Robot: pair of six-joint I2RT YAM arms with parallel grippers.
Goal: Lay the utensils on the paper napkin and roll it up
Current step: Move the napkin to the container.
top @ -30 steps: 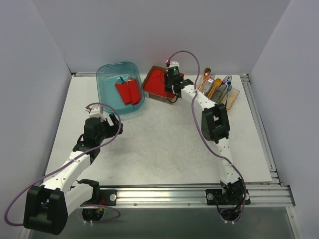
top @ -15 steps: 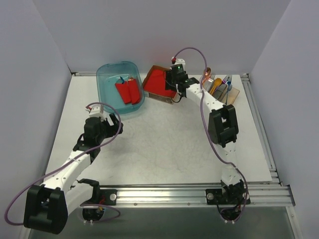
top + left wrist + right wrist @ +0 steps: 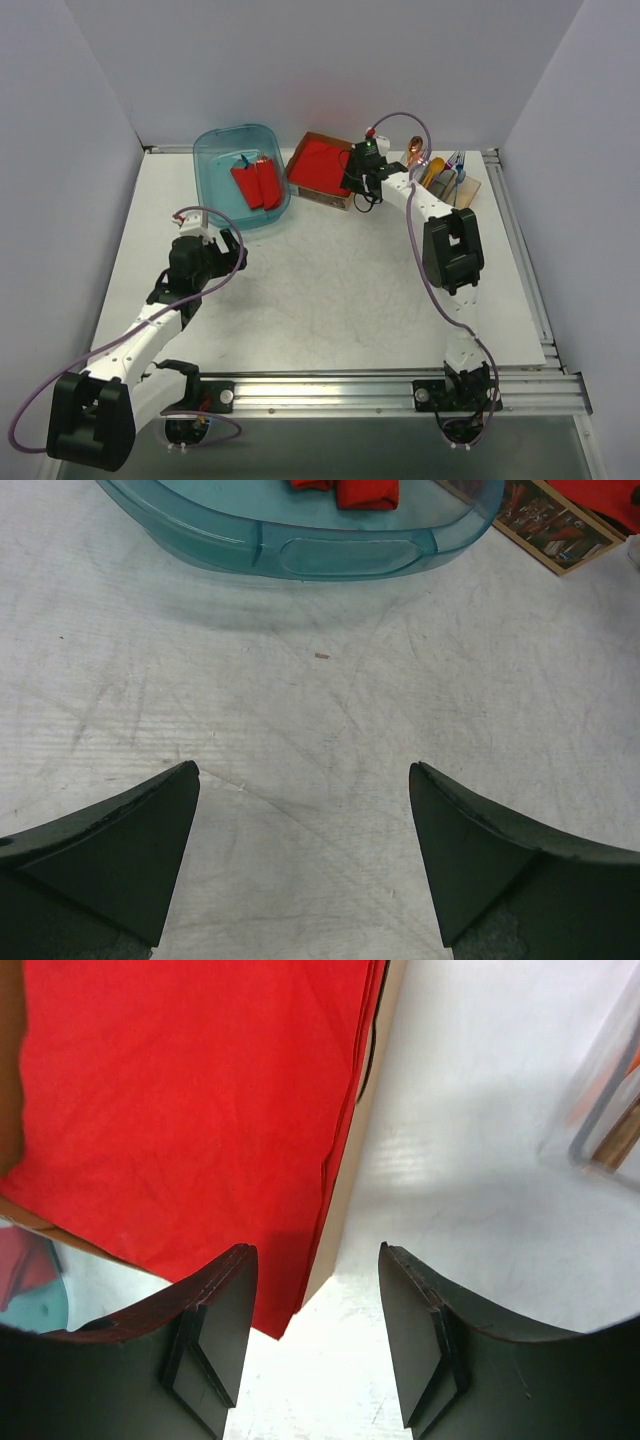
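The utensils (image 3: 440,170), an orange spoon with blue and purple forks, stand in a holder at the back right. No single paper napkin lies apart. I see only the thick red stack (image 3: 320,160) in its brown cardboard box, which fills the upper left of the right wrist view (image 3: 180,1100). My right gripper (image 3: 356,183) is open and empty. It hovers at the stack's right edge, with the cardboard rim (image 3: 350,1190) between its jaws (image 3: 315,1255). My left gripper (image 3: 228,250) is open and empty over bare table (image 3: 305,780), just short of the blue bin.
A clear blue bin (image 3: 240,175) with two red rolled bundles (image 3: 256,182) stands at the back left, and its near wall shows in the left wrist view (image 3: 300,545). The box's corner (image 3: 545,525) shows there too. The holder is a blur at the right edge of the right wrist view (image 3: 600,1100).
My right gripper has moved right, from above the red stack to its right edge, and the forearm has swung right with it. The left arm has not moved.
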